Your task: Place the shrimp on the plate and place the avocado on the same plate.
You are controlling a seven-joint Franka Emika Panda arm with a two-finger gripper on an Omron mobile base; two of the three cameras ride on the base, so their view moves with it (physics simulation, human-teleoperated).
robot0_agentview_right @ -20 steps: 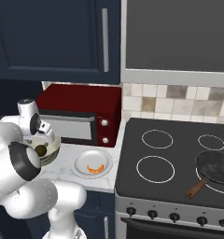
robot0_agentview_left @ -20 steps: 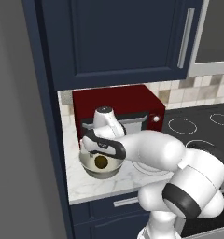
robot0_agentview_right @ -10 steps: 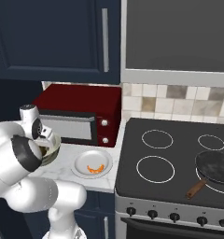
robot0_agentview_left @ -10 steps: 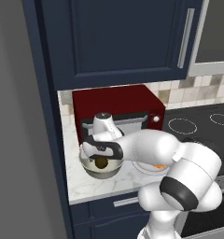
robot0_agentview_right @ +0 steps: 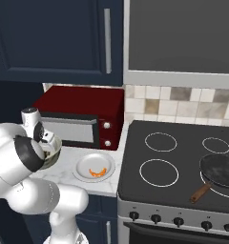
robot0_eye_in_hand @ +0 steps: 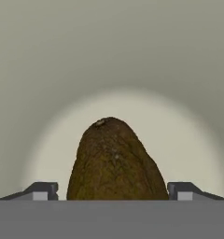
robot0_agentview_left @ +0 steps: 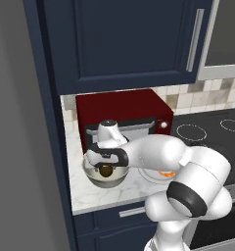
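Half done, I'd say: the shrimp [robot0_agentview_right: 98, 172] already sits on the plate [robot0_agentview_right: 83, 164] near the tabletop's front edge. The avocado [robot0_eye_in_hand: 115, 161] is still in the bowl [robot0_agentview_left: 106, 177] by the left edge, between the spread fingers [robot0_eye_in_hand: 43, 191], nothing gripped yet.

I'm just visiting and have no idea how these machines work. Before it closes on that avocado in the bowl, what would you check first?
1. Shrimp already on the plate: ok.
2. Avocado lies between the two fingertips, centred in the hand view: ok.
3. End effector open wide enough, a tip on each side of the avocado with a gap: ok.
4. End effector lowered into the bowl over the avocado: ok, seen from the left base view.
5. Fingertips clear of the bowl's wall: cannot tell.
6. Room left on the plate beside the shrimp: ok.
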